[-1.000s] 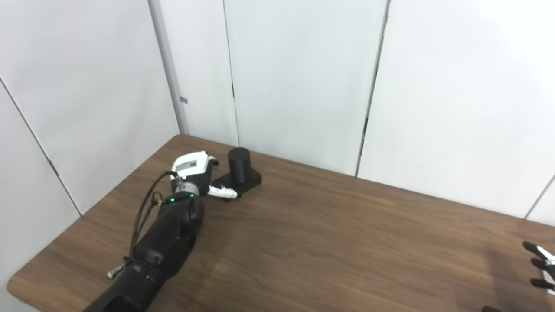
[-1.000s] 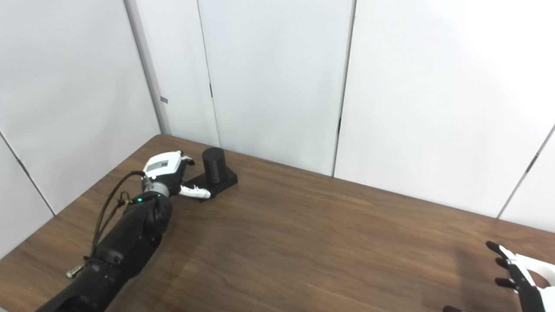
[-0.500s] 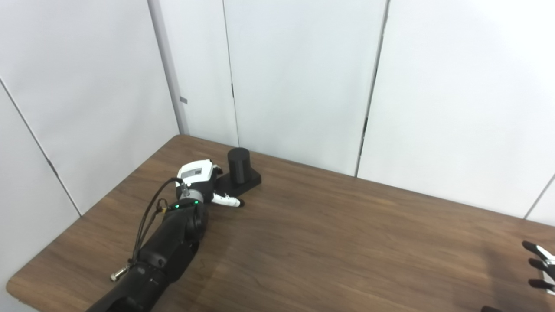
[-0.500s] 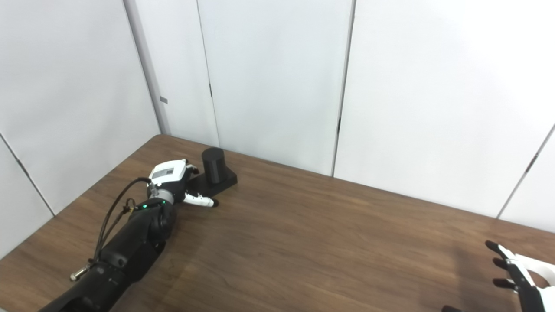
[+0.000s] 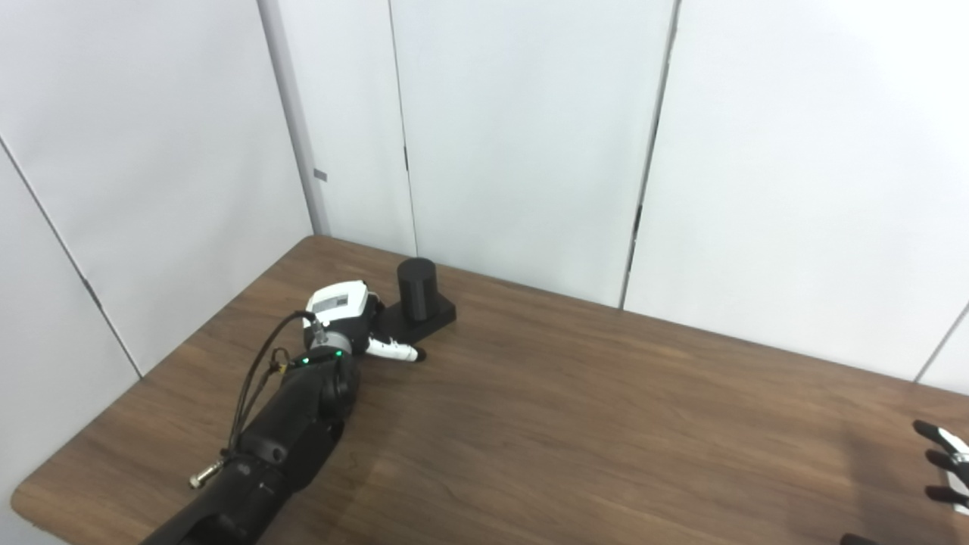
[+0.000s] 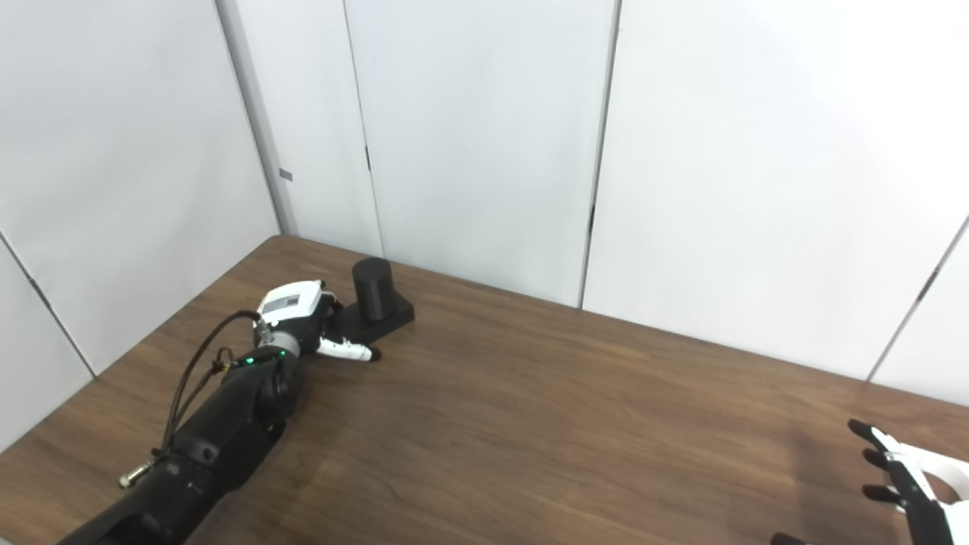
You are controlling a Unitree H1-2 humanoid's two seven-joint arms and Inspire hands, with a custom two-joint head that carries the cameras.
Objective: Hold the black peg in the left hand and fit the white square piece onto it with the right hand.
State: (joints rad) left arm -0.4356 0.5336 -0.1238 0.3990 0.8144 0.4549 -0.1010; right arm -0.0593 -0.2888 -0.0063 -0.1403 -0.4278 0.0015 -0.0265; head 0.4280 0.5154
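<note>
A brown wood-grain tabletop (image 5: 575,424) stood against white wall panels (image 5: 522,136). Near its far left corner was the black peg (image 5: 417,287), an upright black cylinder standing on a flat black square base (image 5: 435,318) that rested on the tabletop.

The left hand (image 5: 344,314), white-backed on a black arm, reached in from the lower left and lay just beside the base, on its near-left side. Its thumb, white with a dark tip, stretched out along the tabletop in front of the base. Its fingers were hidden behind the back of the hand, so it could not be told whether they were spread or closed, or whether they touched the peg. The peg itself stood free above the base, with nothing wrapped around the cylinder.

The right hand (image 6: 912,484) showed only at the lower right edge, well apart from the peg. Its dark-tipped fingers (image 6: 863,431) were spread apart and held nothing.

The white square piece was partly visible beside the right hand, at the right edge of the right eye view.
</note>
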